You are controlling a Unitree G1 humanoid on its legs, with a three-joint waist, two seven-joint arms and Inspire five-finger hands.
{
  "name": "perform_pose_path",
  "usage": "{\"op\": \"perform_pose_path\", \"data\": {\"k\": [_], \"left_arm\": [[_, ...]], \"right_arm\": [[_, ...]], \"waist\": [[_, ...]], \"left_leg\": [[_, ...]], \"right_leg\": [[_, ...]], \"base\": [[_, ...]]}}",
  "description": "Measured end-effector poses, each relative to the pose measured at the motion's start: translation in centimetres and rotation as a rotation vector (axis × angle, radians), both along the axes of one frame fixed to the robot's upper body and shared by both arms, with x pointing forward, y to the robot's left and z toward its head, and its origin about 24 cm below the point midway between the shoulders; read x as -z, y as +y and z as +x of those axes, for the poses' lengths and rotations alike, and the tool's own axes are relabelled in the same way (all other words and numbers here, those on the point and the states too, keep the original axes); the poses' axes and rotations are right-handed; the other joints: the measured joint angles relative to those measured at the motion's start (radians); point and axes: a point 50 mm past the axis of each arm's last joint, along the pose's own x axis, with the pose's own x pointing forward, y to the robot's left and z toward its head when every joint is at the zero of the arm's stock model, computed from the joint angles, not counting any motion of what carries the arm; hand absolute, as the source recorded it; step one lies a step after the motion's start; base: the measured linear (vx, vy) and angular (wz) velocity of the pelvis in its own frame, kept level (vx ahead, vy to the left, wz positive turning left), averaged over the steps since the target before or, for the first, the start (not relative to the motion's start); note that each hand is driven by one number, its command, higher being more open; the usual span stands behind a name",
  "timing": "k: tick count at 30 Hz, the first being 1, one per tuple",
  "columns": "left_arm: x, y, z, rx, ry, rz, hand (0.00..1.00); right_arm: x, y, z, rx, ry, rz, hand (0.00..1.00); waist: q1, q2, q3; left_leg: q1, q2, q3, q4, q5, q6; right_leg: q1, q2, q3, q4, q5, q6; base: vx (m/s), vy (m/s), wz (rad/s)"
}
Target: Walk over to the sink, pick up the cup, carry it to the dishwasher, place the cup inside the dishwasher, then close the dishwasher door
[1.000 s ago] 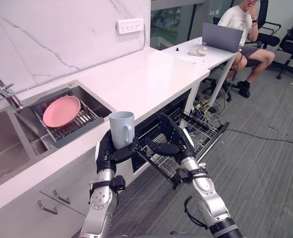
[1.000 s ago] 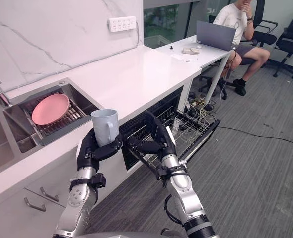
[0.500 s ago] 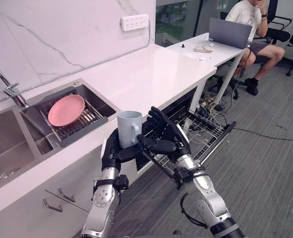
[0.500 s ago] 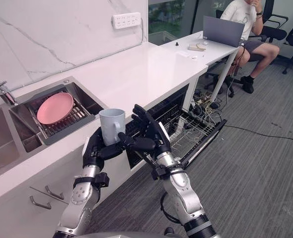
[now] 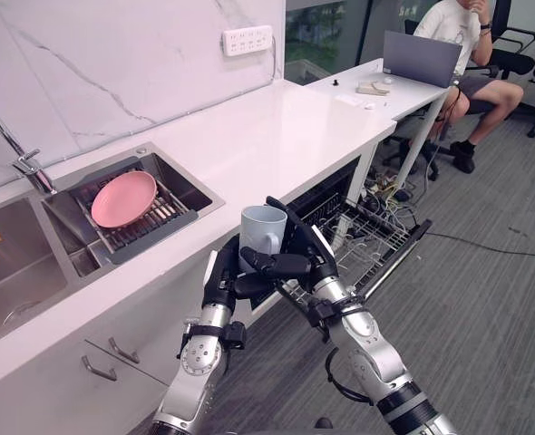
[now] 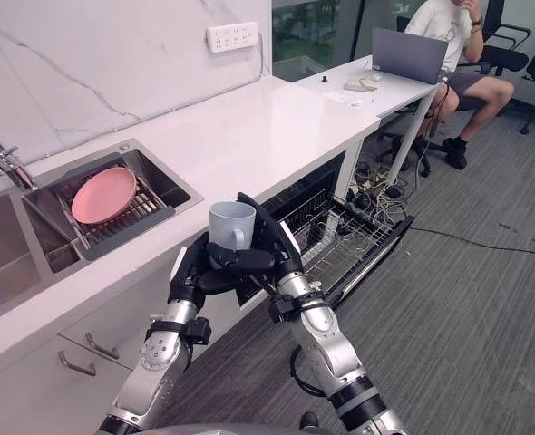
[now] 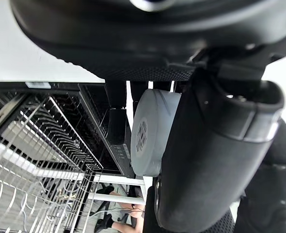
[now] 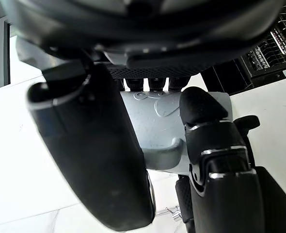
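A pale grey-blue cup (image 5: 263, 234) with a handle (image 8: 165, 154) is held upright in front of the counter edge, beside the open dishwasher (image 5: 367, 240). My left hand (image 5: 224, 281) is curled round its lower part from the sink side. My right hand (image 5: 311, 263) has met it from the dishwasher side. Its straight fingers lie along the cup's far wall and its thumb (image 6: 242, 261) reaches across the front. In the left wrist view the cup (image 7: 150, 131) shows past the thumb, above the wire rack (image 7: 36, 145).
The dishwasher's door (image 5: 403, 254) hangs down with the wire rack (image 5: 354, 237) pulled out over it. A pink plate (image 5: 122, 198) lies on a rack in the sink (image 5: 190, 188), by the faucet (image 5: 23, 163). A person sits with a laptop (image 5: 419, 56) at the white counter's (image 5: 277, 136) far end.
My left hand has carried the cup to the right, towards the dishwasher. The right hand moved left and closed in on the cup's side. The camera has shifted too.
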Motion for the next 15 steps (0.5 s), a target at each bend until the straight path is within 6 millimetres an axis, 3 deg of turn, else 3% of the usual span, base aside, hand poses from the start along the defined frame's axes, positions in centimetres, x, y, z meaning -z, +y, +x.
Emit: {"op": "perform_pose_path", "data": {"k": [1, 2, 15], "left_arm": [[0.0, 0.2, 0.1, 0.000, -0.001, 0.015, 0.30], [-0.1, 0.3, 0.2, -0.002, -0.005, 0.036, 0.90], [-0.3, 0.4, -0.1, 0.046, -0.023, 0.087, 0.90]], "right_arm": [[0.0, 0.0, 0.2, 0.002, 0.005, 0.000, 0.30], [0.0, 0.1, 0.3, 0.009, 0.011, 0.005, 0.30], [-0.4, -1.5, 1.7, 0.081, 0.019, -0.004, 0.30]], "waist": [[0.001, 0.000, 0.000], [0.002, -0.001, 0.000], [0.026, -0.039, 0.000]], "left_leg": [[-0.003, 0.000, 0.000, 0.000, 0.002, -0.002], [-0.005, 0.000, 0.000, 0.001, 0.004, -0.004], [-0.031, 0.000, -0.006, 0.020, 0.004, -0.005]], "right_leg": [[-0.004, 0.000, 0.001, 0.000, 0.004, -0.001], [-0.006, 0.000, 0.002, 0.000, 0.007, -0.001], [-0.019, -0.001, -0.002, 0.000, 0.019, -0.001]], "base": [[-0.07, -0.017, -0.01], [-0.10, -0.023, -0.02], [-0.05, -0.005, 0.01]]}}
